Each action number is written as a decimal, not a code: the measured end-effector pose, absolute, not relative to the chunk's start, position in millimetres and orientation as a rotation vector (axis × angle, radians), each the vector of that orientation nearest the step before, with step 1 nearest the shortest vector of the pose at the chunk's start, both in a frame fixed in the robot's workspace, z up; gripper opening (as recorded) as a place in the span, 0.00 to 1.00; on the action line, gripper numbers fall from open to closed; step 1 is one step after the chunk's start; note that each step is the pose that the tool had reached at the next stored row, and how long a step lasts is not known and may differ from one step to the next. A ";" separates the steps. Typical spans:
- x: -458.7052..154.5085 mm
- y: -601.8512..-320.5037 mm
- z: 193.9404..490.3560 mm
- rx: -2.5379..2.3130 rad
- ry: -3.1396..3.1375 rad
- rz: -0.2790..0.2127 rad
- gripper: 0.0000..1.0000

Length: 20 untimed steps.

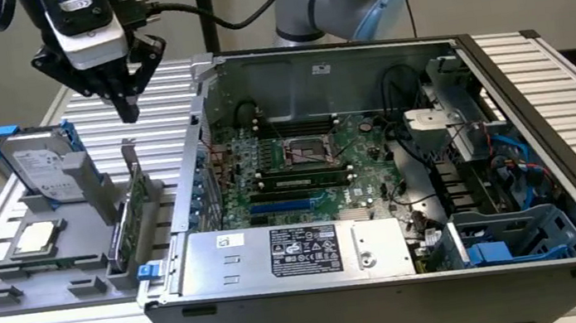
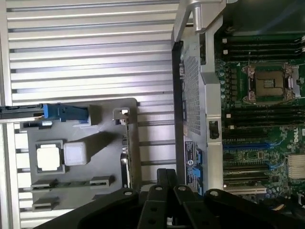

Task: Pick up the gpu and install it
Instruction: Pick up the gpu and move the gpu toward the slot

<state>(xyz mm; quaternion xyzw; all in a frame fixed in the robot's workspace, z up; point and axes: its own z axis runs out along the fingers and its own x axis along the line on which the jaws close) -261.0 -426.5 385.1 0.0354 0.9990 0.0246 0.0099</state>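
In tray (image 1: 15, 289): drive (image 1: 38, 165), CPU (image 1: 35, 237), gpu (image 1: 124, 229) on edge. In case (image 1: 396, 302) beside tray: motherboard (image 1: 299, 160). Above gpu, apart: gripper (image 1: 128, 111), jaws pinched together, empty.

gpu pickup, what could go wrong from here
1. The gpu stands on edge in a gray holder, a thin target: the gripper, above it, could come down off-centre and knock it.
2. The hard drive and the case wall flank it closely, so the gripper may strike either.
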 end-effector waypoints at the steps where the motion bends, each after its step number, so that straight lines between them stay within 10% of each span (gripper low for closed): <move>1: -264.6 -427.6 384.0 0.110 3.119 0.077 0.00; 20: -313.8 -444.5 364.0 0.111 3.124 0.077 0.00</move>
